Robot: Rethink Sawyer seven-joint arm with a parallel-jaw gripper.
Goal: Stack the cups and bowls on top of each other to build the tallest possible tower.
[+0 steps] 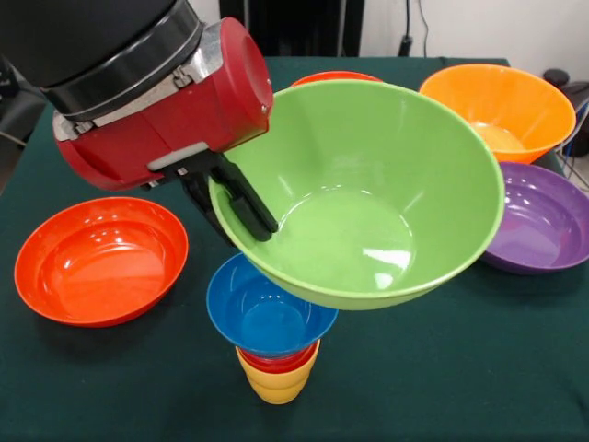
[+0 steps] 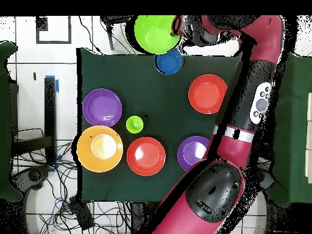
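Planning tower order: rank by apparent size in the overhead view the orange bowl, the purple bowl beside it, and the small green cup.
1. orange bowl, the widest.
2. purple bowl, somewhat smaller.
3. green cup, far the smallest.
All three sit on the table, so camera nearness hardly skews this.

the red and black arm [image 2: 253,109] runs up along one side of the overhead view from its base at the bottom, then bends at the top and reaches sideways. in the front view its thick red wrist [image 1: 175,110], ringed by a black and silver collar, comes down from the upper left and tilts toward the right. the black claw [image 1: 225,198] juts from under the wrist, angled downward. one finger [image 1: 248,204] lies inside the green bowl [image 1: 368,193], the other sits outside the wall, so the claw is clamped on its rim.
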